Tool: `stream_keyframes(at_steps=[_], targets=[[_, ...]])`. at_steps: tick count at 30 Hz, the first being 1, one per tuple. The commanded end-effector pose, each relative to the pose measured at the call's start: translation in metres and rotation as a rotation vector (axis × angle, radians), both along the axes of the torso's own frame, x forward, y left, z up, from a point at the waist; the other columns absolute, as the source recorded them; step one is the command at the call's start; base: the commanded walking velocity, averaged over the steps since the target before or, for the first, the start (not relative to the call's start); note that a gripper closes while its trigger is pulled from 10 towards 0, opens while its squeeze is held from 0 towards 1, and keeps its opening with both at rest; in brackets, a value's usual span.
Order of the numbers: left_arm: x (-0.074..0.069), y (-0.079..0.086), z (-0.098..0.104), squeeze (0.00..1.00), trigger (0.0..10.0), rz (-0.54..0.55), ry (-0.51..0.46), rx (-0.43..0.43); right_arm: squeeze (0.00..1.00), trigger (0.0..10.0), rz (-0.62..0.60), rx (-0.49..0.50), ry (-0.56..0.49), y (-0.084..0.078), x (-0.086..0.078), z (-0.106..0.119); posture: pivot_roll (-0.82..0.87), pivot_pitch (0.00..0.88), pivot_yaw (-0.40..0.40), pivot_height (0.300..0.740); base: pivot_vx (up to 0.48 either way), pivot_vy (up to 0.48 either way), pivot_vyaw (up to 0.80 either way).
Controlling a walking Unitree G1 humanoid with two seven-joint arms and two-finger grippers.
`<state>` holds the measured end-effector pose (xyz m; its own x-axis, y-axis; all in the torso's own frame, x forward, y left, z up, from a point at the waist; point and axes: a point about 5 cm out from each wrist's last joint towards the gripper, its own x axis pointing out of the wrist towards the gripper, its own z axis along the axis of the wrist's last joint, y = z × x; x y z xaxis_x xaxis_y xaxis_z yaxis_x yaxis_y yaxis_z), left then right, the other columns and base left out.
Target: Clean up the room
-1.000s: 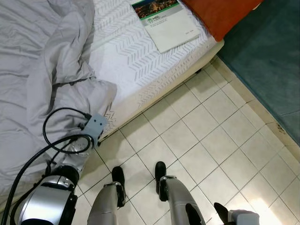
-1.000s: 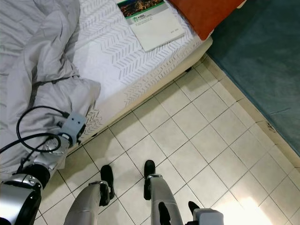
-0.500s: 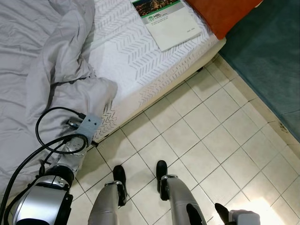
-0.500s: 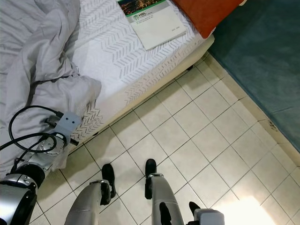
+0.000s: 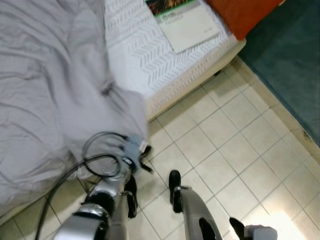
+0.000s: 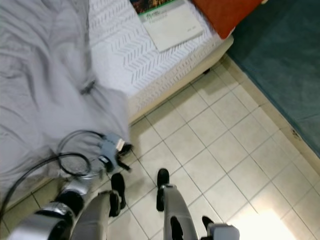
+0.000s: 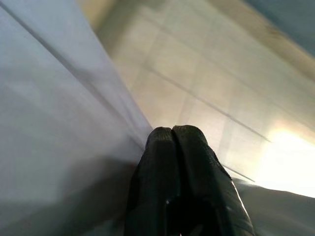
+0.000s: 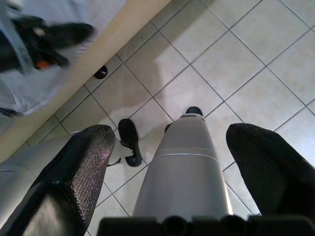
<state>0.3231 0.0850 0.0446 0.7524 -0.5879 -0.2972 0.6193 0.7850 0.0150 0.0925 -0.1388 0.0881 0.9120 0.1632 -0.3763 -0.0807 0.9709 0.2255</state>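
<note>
The left gripper is pinched tight on the grey duvet, drawn off the bed edge over the tiled floor; the right gripper hangs wide apart by its leg

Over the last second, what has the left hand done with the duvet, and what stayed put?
The left hand, shut on the grey duvet, has swung toward the robot's right, dragging the duvet's edge off the bed and over the tiled floor. The book and orange pillow stayed on the mattress. The right hand remains open, low by the leg.
</note>
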Motion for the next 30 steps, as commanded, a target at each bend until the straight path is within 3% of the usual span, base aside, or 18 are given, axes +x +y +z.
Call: stream_keyframes(at_steps=[1,3,5,8,9,11,12,13,14,16,17,21,23,24,25,27,28,30], targets=[[-0.019,-0.011,-0.017,0.00,0.0,-0.102,0.043,0.032,0.00,10.0,-0.015,-0.011,0.075,-0.003,-0.010,-0.011,-0.26,0.639,-0.067,0.740,0.000,0.000,0.00],[-0.034,-0.033,-0.023,0.00,0.0,-0.227,0.031,0.027,0.00,10.0,-0.017,-0.012,0.076,-0.002,-0.010,-0.011,-0.26,0.634,-0.063,0.740,0.000,0.000,0.00],[-0.039,-0.038,-0.024,0.00,0.0,-0.269,0.031,0.023,0.00,10.0,-0.018,-0.013,0.077,-0.002,-0.010,-0.011,-0.26,0.633,-0.062,0.740,0.000,0.000,0.00],[-0.066,-0.061,-0.036,0.00,0.0,-0.449,0.071,0.008,0.00,10.0,-0.023,-0.018,0.089,-0.003,-0.014,-0.014,-0.25,0.633,-0.057,0.740,0.000,0.000,0.00],[-0.066,-0.061,-0.036,0.00,0.0,-0.449,0.071,0.008,0.00,10.0,-0.023,-0.018,0.089,-0.003,-0.014,-0.014,-0.25,0.633,-0.057,0.740,0.000,0.000,0.00],[-0.081,-0.071,-0.044,0.00,0.0,-0.537,0.090,0.035,0.00,10.0,-0.024,-0.020,0.094,-0.003,-0.015,-0.015,-0.25,0.631,-0.057,0.740,0.000,0.000,0.00],[-0.085,-0.073,-0.047,0.00,6.4,-0.560,0.094,0.054,0.00,10.0,-0.025,-0.020,0.094,-0.003,-0.015,-0.015,-0.25,0.631,-0.057,0.740,0.000,0.000,0.00],[-0.085,-0.073,-0.047,0.00,6.4,-0.560,0.094,0.054,0.00,10.0,-0.025,-0.020,0.094,-0.003,-0.015,-0.015,-0.25,0.631,-0.057,0.740,0.000,0.000,0.00],[-0.089,-0.075,-0.049,0.00,10.0,-0.572,0.092,0.077,0.00,10.0,-0.025,-0.020,0.094,-0.002,-0.015,-0.015,-0.25,0.628,-0.056,0.740,0.000,0.000,0.00],[-0.091,-0.076,-0.051,0.00,10.0,-0.576,0.092,0.089,0.00,10.0,-0.025,-0.021,0.093,-0.002,-0.015,-0.016,-0.26,0.626,-0.056,0.740,0.000,0.000,0.00],[-0.088,-0.077,-0.048,1.00,10.0,-0.554,0.076,0.084,0.00,10.0,-0.028,-0.028,0.087,-0.003,-0.013,-0.016,-0.26,0.620,-0.056,0.740,0.000,0.000,0.00],[-0.079,-0.074,-0.041,1.00,10.0,-0.489,0.046,0.059,0.00,10.0,-0.036,-0.036,0.072,-0.005,-0.008,-0.017,-0.25,0.604,-0.050,0.740,0.000,0.000,0.00],[-0.057,-0.049,-0.026,1.00,10.0,-0.295,-0.012,-0.023,0.00,10.0,-0.057,-0.042,0.027,-0.008,0.006,-0.019,-0.22,0.536,-0.031,0.740,0.000,0.000,0.00],[-0.049,-0.028,-0.021,1.00,10.0,-0.183,-0.032,-0.055,0.00,10.0,-0.057,-0.039,0.000,-0.009,0.016,-0.022,-0.19,0.469,-0.021,0.740,0.000,0.000,0.00],[-0.045,-0.014,-0.018,1.00,10.0,-0.118,-0.043,-0.070,0.00,10.0,-0.055,-0.036,-0.016,-0.009,0.023,-0.023,-0.19,0.469,-0.021,0.740,0.000,0.000,0.00],[-0.042,0.028,-0.009,1.00,10.0,0.064,-0.094,-0.073,0.00,10.0,-0.052,-0.027,-0.068,-0.011,0.046,-0.027,-0.13,0.342,-0.008,0.740,0.000,0.000,0.00],[-0.042,0.028,-0.009,1.00,10.0,0.064,-0.094,-0.073,0.00,10.0,-0.052,-0.027,-0.068,-0.011,0.046,-0.027,-0.13,0.342,-0.008,0.740,0.000,0.000,0.00],[-0.043,0.066,0.003,1.00,10.0,0.245,-0.144,-0.054,0.00,10.0,-0.061,-0.025,-0.114,-0.015,0.065,-0.024,-0.11,0.307,-0.001,0.740,0.000,0.000,0.00]])
